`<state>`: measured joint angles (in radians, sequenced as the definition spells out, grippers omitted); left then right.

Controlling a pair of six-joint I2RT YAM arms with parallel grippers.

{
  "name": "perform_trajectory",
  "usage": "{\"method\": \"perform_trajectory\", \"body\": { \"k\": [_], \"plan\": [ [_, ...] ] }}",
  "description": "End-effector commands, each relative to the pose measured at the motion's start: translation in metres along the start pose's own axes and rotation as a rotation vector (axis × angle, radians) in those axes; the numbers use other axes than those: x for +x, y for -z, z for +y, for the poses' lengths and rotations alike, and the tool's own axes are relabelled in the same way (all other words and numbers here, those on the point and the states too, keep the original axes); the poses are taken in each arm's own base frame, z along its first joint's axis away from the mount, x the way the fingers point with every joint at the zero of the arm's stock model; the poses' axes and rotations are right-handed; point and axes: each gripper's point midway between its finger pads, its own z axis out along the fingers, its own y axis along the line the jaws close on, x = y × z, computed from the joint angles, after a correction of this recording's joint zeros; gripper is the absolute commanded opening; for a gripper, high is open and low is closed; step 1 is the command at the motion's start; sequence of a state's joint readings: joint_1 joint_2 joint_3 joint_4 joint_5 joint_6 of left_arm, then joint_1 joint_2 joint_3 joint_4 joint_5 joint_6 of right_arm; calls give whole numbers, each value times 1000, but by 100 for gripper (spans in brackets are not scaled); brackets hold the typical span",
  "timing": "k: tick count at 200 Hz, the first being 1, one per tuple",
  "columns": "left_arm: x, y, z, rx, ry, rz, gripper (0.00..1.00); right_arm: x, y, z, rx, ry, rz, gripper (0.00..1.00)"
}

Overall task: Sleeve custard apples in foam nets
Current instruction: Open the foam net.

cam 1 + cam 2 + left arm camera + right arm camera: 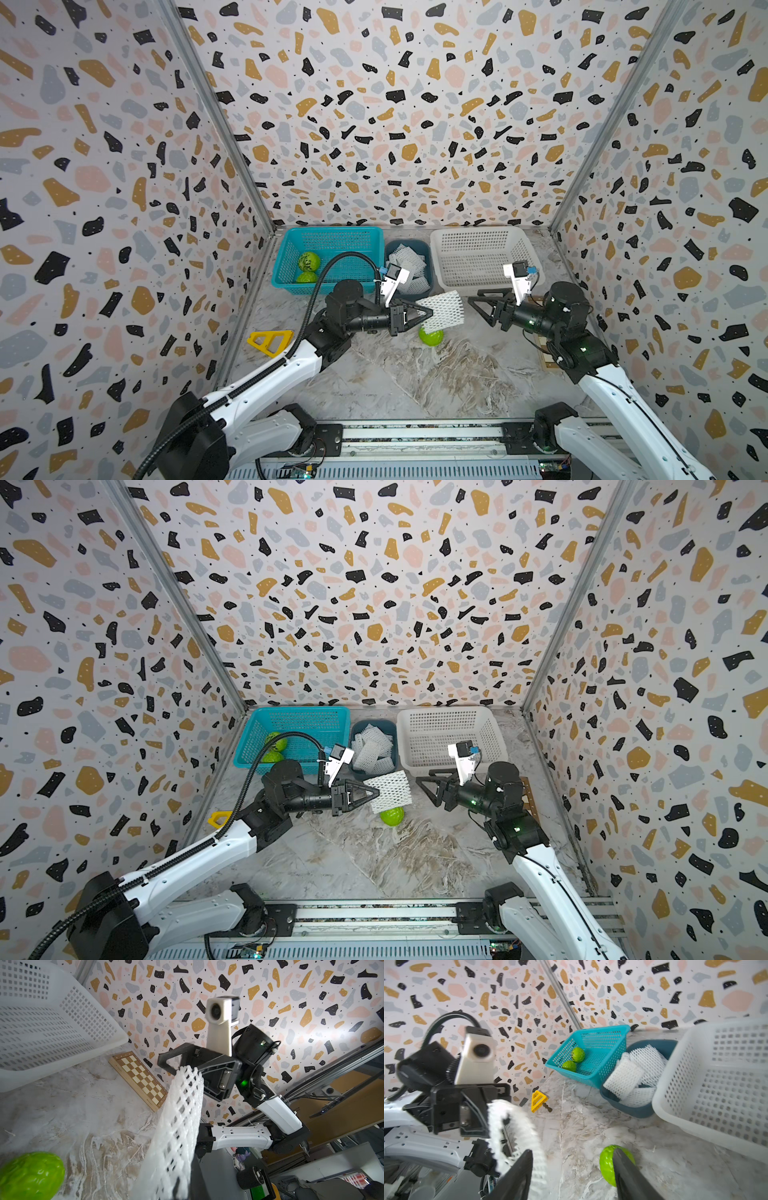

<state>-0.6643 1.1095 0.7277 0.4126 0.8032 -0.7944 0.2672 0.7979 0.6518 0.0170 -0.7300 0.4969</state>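
Light bright and diffuse. Faint, soft shadows under the arms on the table (415, 374). Both top views sharp; straight wall edges bow toward the corners. Left wrist view: pale glare patch on the wall (336, 1032), net (172, 1147) soft close to the lens. Right wrist view: net smeared, fingers (631, 1176) of my right tool (572, 1151) out of focus.

Robot lab cell. Terrazzo-print panels (374, 124) wall a marble-look table (415, 374) at 9, 12, 3 o'clock; aluminium rail (415, 432) at 6 o'clock carries left arm (266, 386), right arm (623, 399).
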Motion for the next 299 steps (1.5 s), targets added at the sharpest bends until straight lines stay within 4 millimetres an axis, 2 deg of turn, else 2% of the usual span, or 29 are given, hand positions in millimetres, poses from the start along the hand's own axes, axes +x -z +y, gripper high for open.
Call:
{"method": "perform_trajectory", "body": {
  "k": [1, 27, 85, 145, 190, 216, 262, 299],
  "plan": [
    [-19, 3, -23, 91, -69, -73, 0, 1, -4, 4, -111, -98, -16, 60],
    [-30, -1, -33, 162, -62, -101, 0, 4, -10, 11, -206, -141, -14, 59],
    [-45, -12, -41, 274, -93, -128, 0, -6, -5, 68, -464, -105, -12, 60],
    [-43, -8, -45, 300, -156, -151, 0, -4, 7, 114, -637, -39, 39, 61],
    [-42, 2, -55, 359, -194, -224, 0, -7, 0, 119, -641, -30, 41, 62],
    [-40, 1, -58, 382, -188, -227, 0, -15, 0, 122, -656, -38, 26, 61],
    [-46, 4, -65, 405, -228, -284, 0, -23, -11, 115, -631, -112, 23, 59],
    [-39, 6, -62, 375, -300, -315, 0, -33, -4, 127, -686, -108, 10, 62]
  ]
}}
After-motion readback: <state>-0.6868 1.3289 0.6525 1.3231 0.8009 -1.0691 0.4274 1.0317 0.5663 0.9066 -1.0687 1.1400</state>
